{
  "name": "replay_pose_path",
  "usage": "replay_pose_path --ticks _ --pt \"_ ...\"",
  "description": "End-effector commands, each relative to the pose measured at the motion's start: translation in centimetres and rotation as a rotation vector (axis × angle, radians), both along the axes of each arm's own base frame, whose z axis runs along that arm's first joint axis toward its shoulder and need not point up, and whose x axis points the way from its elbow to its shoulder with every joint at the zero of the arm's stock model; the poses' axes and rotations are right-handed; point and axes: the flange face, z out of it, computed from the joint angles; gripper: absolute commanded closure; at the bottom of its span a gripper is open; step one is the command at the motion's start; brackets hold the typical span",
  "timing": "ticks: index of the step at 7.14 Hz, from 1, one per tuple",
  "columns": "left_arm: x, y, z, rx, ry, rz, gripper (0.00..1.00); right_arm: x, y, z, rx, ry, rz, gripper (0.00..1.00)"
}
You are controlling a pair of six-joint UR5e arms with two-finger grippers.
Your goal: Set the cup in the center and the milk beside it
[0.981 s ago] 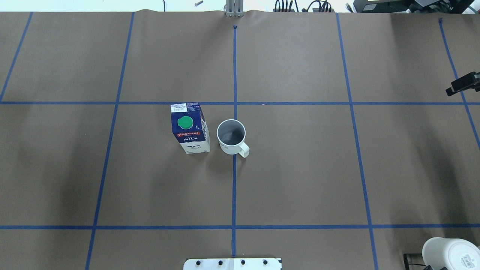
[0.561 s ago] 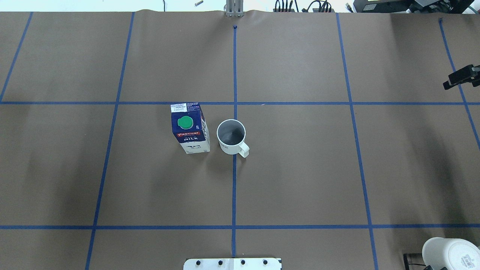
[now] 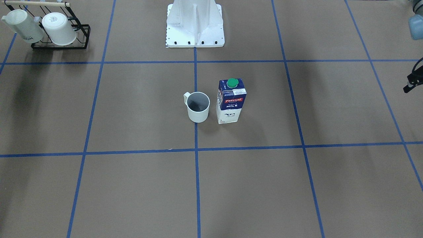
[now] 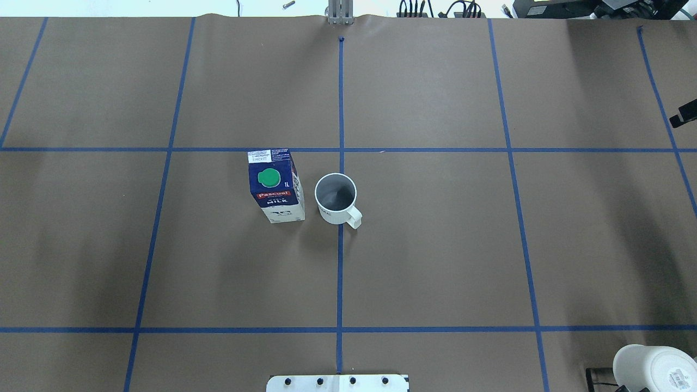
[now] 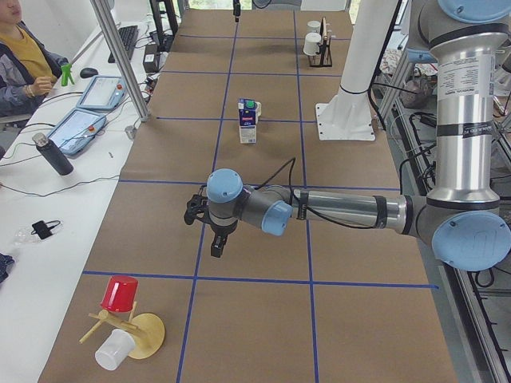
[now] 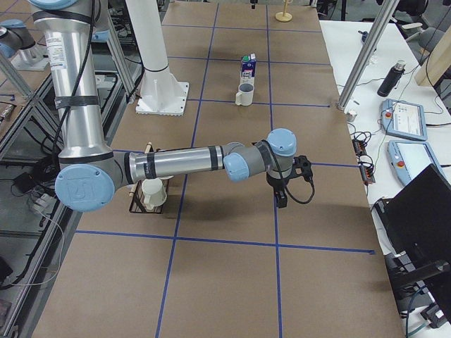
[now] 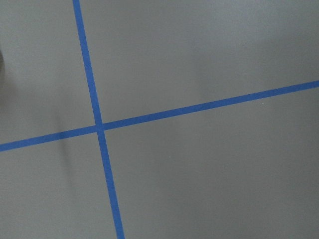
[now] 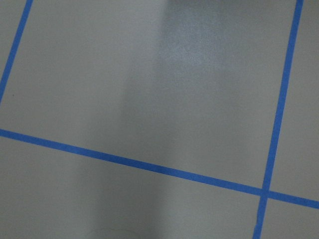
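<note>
Currently the cup (image 4: 336,197) stands at the centre of the table (image 4: 435,245), the milk (image 4: 275,188) just beside it toward the left edge; whether the left gripper (image 5: 215,243) and right gripper (image 6: 281,197) are apart or together cannot be told.

Two white cups (image 3: 59,29) on black rack (image 3: 59,47), brown papered table (image 3: 132,185).

The silver-and-blue right arm (image 6: 183,160), the near one, reaches across the brown paper-covered table (image 6: 225,282), which is marked with blue tape lines. The black right gripper (image 6: 282,201) points down above a tape line; how its jaws stand cannot be determined. Well beyond it, the white plastic cup (image 6: 244,94) stands upright just beside the upright navy-and-white milk carton (image 6: 247,69).
</note>
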Motion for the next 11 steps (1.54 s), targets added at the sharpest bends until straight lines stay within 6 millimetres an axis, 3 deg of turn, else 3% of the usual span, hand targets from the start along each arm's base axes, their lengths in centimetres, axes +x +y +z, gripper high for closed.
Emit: replay_pose_path --ticks 1,11 --pt "-0.08 0.33 -0.57 -0.049 -0.021 0.020 0.02 -0.04 0.10 1.26 -0.014 0.077 -0.033 0.00" --pt "-0.19 0.31 -0.65 -0.023 -0.021 0.049 0.02 -0.20 0.08 0.97 -0.022 0.066 -0.026 0.00"
